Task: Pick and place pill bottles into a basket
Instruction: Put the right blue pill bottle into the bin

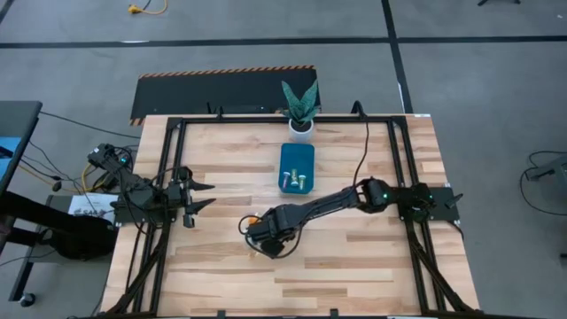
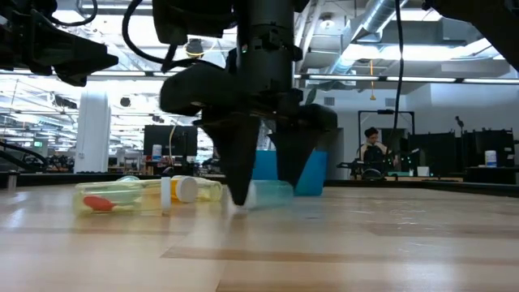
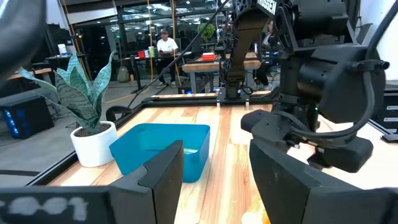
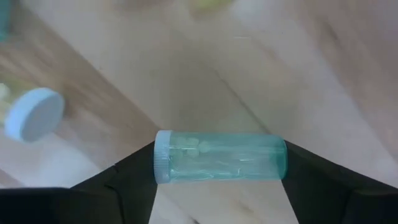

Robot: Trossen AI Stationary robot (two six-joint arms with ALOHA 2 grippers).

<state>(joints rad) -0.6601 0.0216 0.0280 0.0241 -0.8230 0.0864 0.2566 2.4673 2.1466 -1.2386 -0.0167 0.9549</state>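
On the bench (image 1: 354, 266) near the basket (image 1: 298, 165), the right gripper (image 4: 219, 171) straddles a lying green bottle (image 4: 219, 157), jaws touching both ends for lifting; the left gripper (image 1: 200, 197) waits aside, jaws slightly parted, empty.

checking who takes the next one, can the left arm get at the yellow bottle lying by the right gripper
Probably not cleanly: the yellow bottle lies right beside the right gripper, which straddles the green bottle and crowds that spot. The left gripper waits off at the table's left side.
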